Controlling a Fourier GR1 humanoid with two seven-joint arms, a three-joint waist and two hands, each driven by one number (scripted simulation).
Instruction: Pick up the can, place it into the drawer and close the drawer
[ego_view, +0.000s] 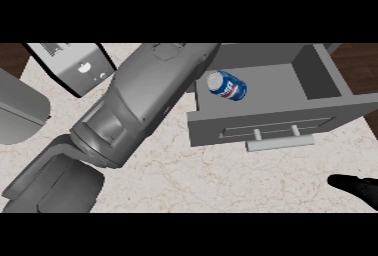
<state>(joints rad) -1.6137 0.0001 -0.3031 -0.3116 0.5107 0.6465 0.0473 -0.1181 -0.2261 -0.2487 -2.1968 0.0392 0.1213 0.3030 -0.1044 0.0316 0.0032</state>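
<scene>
Can (226, 86) lies in the open drawer (325, 80); left forearm (144, 95) stretches diagonally beside it, hand hidden, grip untellable.

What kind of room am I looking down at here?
Probably a kitchen: a pale marble-look counter, an open grey drawer with a soda can lying inside, and a small appliance at the back.

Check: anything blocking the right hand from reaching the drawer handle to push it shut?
Nothing visible does. The right hand sits at the lower right edge; bare counter lies between it and the drawer handle. The can already lies inside the open drawer. The left forearm stays left of that path.
</scene>
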